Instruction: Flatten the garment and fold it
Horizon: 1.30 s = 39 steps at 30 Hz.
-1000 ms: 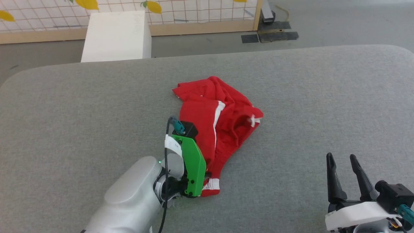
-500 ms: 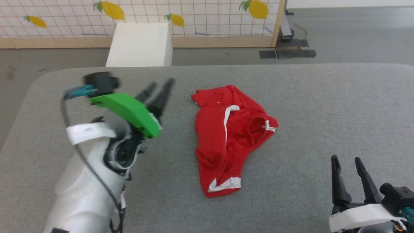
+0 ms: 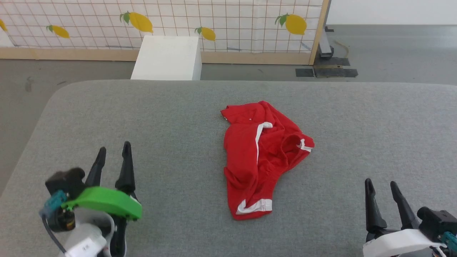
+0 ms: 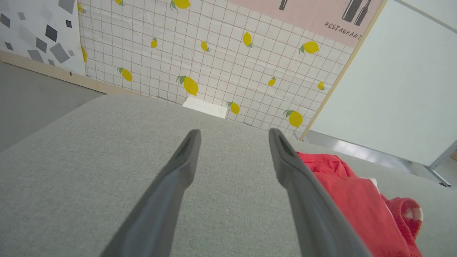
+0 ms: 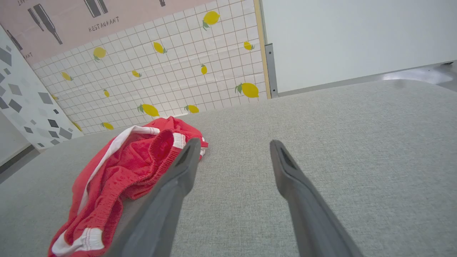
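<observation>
On the grey padded surface [image 3: 160,114], near its middle, the garment [image 3: 250,157] lies crumpled in a loose heap, red with a white side stripe [image 3: 257,142] and a white hem band [image 3: 255,206] at its near end. The left tool [image 3: 114,147] sits at the lower left, well apart from the cloth, its two dark fingers [image 3: 125,167] spread and empty. The right tool [image 3: 380,182] sits at the lower right, likewise spread wide, holding nothing.
</observation>
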Motion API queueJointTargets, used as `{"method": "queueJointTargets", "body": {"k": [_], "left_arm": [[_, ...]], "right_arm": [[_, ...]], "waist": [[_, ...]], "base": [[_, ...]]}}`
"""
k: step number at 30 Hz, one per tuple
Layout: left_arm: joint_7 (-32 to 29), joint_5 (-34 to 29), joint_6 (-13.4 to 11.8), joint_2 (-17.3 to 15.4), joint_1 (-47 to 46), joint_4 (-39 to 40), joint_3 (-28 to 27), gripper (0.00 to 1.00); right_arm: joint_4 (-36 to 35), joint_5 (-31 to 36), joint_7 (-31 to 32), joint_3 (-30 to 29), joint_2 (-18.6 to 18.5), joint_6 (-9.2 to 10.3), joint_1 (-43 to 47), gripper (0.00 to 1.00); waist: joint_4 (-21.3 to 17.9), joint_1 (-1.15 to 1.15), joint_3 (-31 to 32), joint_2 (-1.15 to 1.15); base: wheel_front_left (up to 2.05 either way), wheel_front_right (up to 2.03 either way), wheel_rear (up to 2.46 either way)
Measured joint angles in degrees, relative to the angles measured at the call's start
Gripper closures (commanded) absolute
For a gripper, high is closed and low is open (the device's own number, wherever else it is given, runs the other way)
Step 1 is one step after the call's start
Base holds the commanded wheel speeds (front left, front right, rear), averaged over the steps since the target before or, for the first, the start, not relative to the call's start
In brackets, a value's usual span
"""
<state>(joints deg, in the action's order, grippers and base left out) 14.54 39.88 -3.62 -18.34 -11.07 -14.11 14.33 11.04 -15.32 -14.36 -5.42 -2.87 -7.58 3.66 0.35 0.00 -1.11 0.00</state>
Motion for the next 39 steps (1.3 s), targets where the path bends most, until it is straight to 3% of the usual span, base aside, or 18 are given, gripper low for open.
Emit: {"method": "queueJointTargets", "body": {"k": [7,15,24,32,33,34,35,39], "left_arm": [[0.2,-10.1,0.1,6.13,7.41,6.94,-5.79,0.0],[0.21,-16.31,2.64,10.07,7.51,8.64,-8.21,0.0],[0.21,-17.94,6.04,13.43,4.22,7.83,-9.9,0.0],[0.21,-18.41,7.66,14.77,2.72,7.32,-11.23,0.0],[0.21,-18.79,7.69,14.81,2.68,7.26,-11.39,0.0],[0.21,-19.07,7.73,14.85,2.68,7.2,-11.51,0.0],[0.21,-19.25,8.08,14.9,2.68,7.17,-11.65,0.0],[0.21,-19.15,8.56,15.11,2.33,7.24,-11.62,0.0]], "right_arm": [[1.86,0.26,5.42,2.24,-0.01,0.0,-3.29,0.0],[5.14,5.44,20.68,3.77,-0.02,0.0,-20.76,0.0],[10.8,14.37,43.21,7.58,-0.7,0.0,-32.07,0.0],[11.71,16.94,47.74,8.77,-2.87,0.0,-33.15,0.0],[11.68,16.94,47.73,8.73,-2.89,0.0,-33.15,0.57],[11.59,16.91,47.63,8.62,-2.87,0.0,-33.15,0.89],[11.41,16.81,47.4,8.49,-2.87,0.0,-33.15,1.0],[9.89,14.21,46.02,5.71,-3.11,0.0,-33.14,1.0]], "waist": [[0.8,0.0,-1.89,0.0],[1.91,0.0,-5.89,0.0],[4.76,0.0,-10.46,0.0],[7.29,0.0,-13.75,0.0],[7.47,0.0,-14.04,0.0],[7.57,0.0,-14.23,0.0],[7.64,0.0,-14.39,0.0],[7.79,0.0,-14.45,0.0]], "base": [[0.0,0.0,0.0],[0.0,0.0,0.0],[0.0,0.0,0.0],[0.0,0.0,0.0],[0.0,0.0,0.0],[0.0,0.0,0.0],[0.0,0.0,0.0],[0.0,0.0,0.0]]}}
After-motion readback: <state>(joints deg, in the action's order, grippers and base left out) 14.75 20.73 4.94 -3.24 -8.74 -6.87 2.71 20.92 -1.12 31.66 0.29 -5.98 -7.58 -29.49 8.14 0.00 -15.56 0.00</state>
